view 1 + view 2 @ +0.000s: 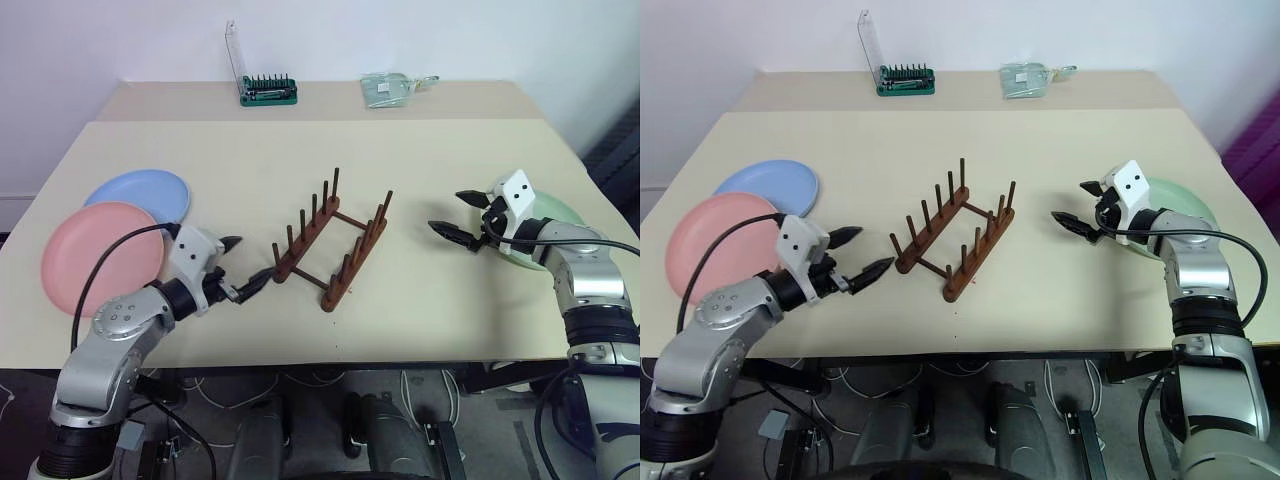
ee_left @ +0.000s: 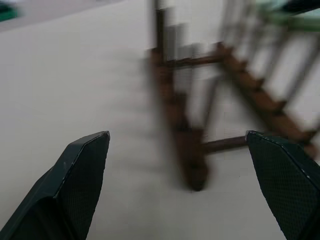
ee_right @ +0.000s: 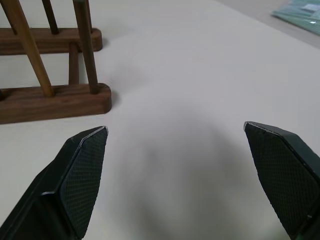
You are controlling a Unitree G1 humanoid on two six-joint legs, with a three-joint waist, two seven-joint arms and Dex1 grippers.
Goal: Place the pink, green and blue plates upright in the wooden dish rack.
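Left eye view is showing the small dark reddish-brown wooden dish rack (image 1: 333, 243) sitting empty mid-table. Round salmon-pink plate (image 1: 98, 255) and light-blue plate (image 1: 140, 195) are lying at nine o'clock, pale mint-green plate (image 1: 552, 212) at three. Left gripper (image 1: 245, 266) and right gripper (image 1: 458, 215) are hovering, jaws spread wide, holding nothing.

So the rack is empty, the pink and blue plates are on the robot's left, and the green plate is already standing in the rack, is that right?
Not quite. The green plate isn't in the rack; it lies flat on the table on the robot's right, partly behind the right claw, as the right eye view shows. The rest holds: the rack is empty, and the pink plate and blue plate lie on the left.
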